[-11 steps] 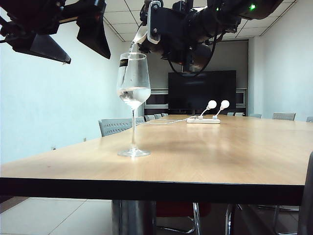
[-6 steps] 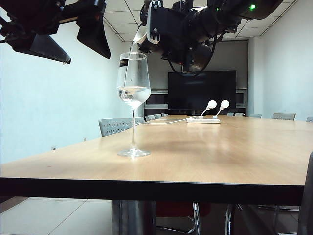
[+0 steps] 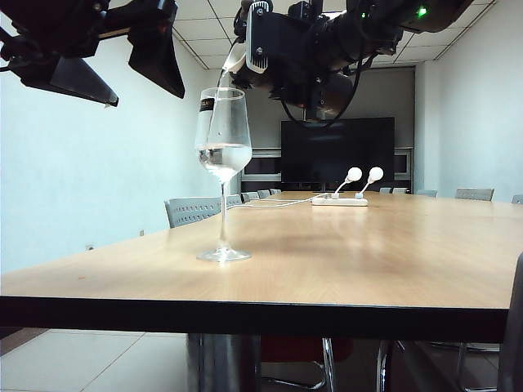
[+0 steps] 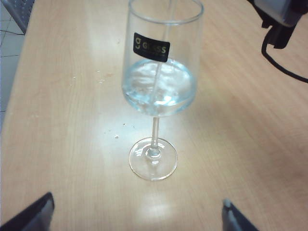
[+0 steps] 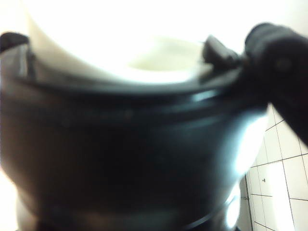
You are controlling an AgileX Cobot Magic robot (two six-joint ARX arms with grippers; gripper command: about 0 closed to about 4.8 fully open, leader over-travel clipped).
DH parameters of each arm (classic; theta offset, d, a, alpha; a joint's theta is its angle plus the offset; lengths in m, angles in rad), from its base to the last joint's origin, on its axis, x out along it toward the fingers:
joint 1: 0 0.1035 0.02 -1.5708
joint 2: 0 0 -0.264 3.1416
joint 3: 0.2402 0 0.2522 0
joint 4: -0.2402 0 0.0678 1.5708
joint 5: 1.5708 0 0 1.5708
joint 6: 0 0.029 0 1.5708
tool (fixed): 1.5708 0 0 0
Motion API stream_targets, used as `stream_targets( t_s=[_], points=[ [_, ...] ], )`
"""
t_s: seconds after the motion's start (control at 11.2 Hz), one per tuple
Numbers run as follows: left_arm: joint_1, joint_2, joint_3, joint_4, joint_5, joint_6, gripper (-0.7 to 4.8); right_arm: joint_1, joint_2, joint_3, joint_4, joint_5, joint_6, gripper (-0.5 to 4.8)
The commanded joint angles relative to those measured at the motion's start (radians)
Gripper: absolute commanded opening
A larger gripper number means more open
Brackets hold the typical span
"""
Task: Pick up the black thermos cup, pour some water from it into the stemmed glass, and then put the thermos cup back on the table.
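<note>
Thermos first: one black thermos cup [image 5: 130, 144] fills the right wrist view as a dark blurred body with a whitish rim, and in the exterior view only its pale spout [image 3: 235, 57] shows clearly, tilted down just above the rim of the stemmed glass. The right claw [image 3: 282, 49] is up in the air over the surface, right of the glass and level with its rim; its jaws appear closed around the thermos body, though the fingers themselves are too dark and too close to make out. One stemmed glass [image 3: 223, 155] stands upright on its round foot on the light wood surface [image 3: 368, 261], near the left front part, its bowl roughly a third full of clear water; in the left wrist view a thin stream runs down into the bowl, and one small black label [image 4: 151, 47] sits near the rim. The left claw [image 4: 137, 211] hangs above and to the left of the glass, spread wide with nothing between its two fingertips [image 4: 36, 211], which frame the glass foot from well apart. A few small crumbs or droplets lie on the surface beside the glass. Farther back on the surface sit two small round white lamps [image 3: 364, 174] on one white power strip, with a cable trailing left. One dark screen [image 3: 337, 151] hangs on the far wall, and several grey chairs [image 3: 193, 211] line the surface.
</note>
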Motion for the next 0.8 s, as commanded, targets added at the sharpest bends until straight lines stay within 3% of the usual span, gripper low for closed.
stream_targets(
  t_s=[0.09,0.8],
  points=[
    [0.000,-0.002,0.006,0.006,0.003,-0.003,4.58,0.000,-0.020,0.017,0.100,-0.002,-0.021,1.66],
    [0.000,-0.002,0.006,0.005,0.003,-0.003,4.58,0.000,-0.020,0.016,0.099,0.002,0.005,1.66]
  ],
)
